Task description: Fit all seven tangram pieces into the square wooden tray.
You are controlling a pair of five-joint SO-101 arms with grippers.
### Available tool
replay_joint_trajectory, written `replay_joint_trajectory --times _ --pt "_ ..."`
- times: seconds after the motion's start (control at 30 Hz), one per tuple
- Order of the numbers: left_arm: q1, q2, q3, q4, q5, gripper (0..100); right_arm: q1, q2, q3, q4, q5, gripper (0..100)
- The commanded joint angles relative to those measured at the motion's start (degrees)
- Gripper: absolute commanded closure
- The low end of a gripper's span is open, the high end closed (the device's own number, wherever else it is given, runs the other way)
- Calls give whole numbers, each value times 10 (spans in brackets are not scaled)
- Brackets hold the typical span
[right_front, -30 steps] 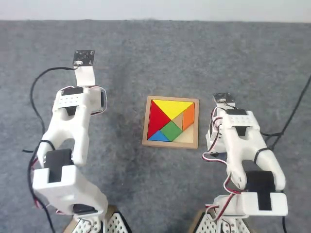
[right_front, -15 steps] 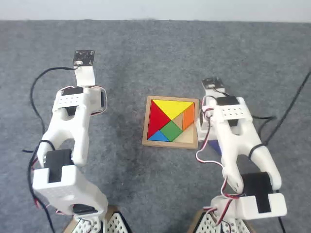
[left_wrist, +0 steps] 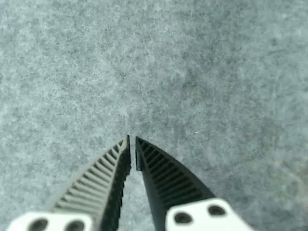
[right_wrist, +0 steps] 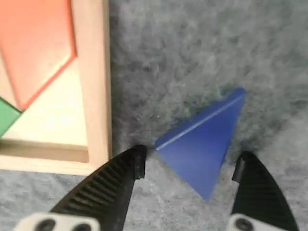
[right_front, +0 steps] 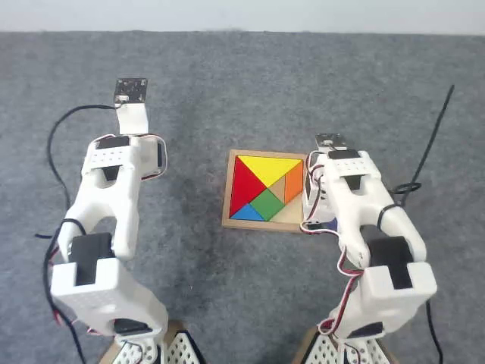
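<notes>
fuzzy grey carpet [right_wrist: 192, 57], pale smooth wooden tray [right_wrist: 96, 72], glossy blue triangle [right_wrist: 199, 147], ribbed black plastic fingers [left_wrist: 166, 178].

**Two Arms, Two Poses**

Shows the left arm [right_front: 112, 201] stretched straight ahead from its base, elbow folded, wrist tipped downward. Catches the left jaws all but closed, ribbed inner faces nearly parallel with a hairline gap between the tips, gripping nothing. Finds the right arm [right_front: 356, 208] leaning inward toward its neighbour, wrist bent steeply down. Shows the right jaws spread wide apart, tips pointing down toward the carpet.
</notes>
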Motion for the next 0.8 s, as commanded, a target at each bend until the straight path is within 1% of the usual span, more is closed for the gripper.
replay_joint_trajectory --times 0.0,0.23,0.37,0.43,0.53,0.77 --pt "2 -4 -12 -12 3 985 12 9 -38 -16 7 691" --pt "1 -4 -12 -12 3 985 30 29 -65 -28 -3 691" --pt "1 -4 -12 -12 3 985 34 46 -83 -22 -49 691" --pt "1 -4 -12 -12 3 985 35 58 -89 -21 -61 691" --pt "1 -4 -12 -12 3 985 36 73 -95 -19 -62 691" --pt "3 -4 -6 -13 2 985 36 87 -126 26 -65 692"
